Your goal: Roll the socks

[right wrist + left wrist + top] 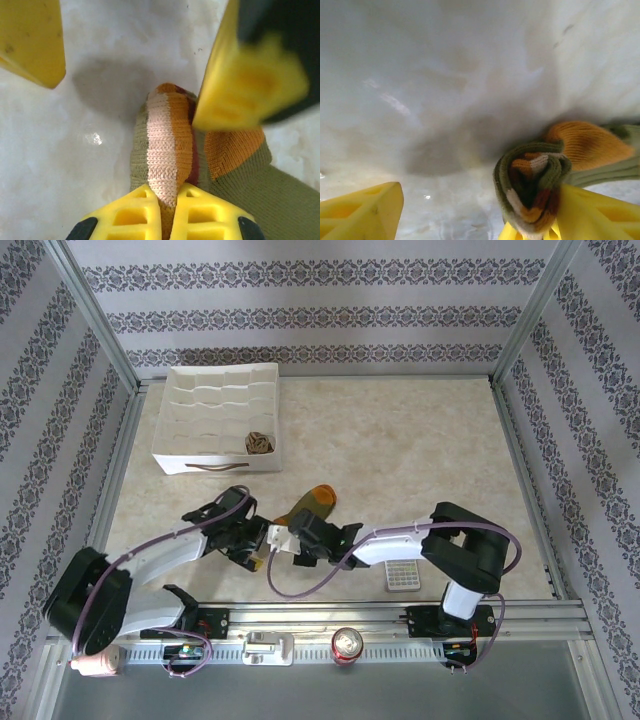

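Note:
The olive green sock (312, 502) with its orange toe lies on the table in front of both grippers. Its striped cuff (167, 145) is rolled into a tight coil (532, 187). My right gripper (169, 194) is shut on the near end of that coil, which sits between its yellow fingertips (135, 210). My left gripper (480, 202) is open and straddles the coil, which rests against its right finger (595, 210). In the top view the two grippers meet tip to tip, the left (260, 540) and the right (292, 537). The brown argyle sock (260, 443) sits rolled up in a compartment of the white organizer.
The white divided organizer box (215, 420) stands at the back left. A small white keypad-like object (402, 577) lies beside the right arm. A drink can (347, 643) stands on the front rail. Patterned walls and metal posts enclose the table.

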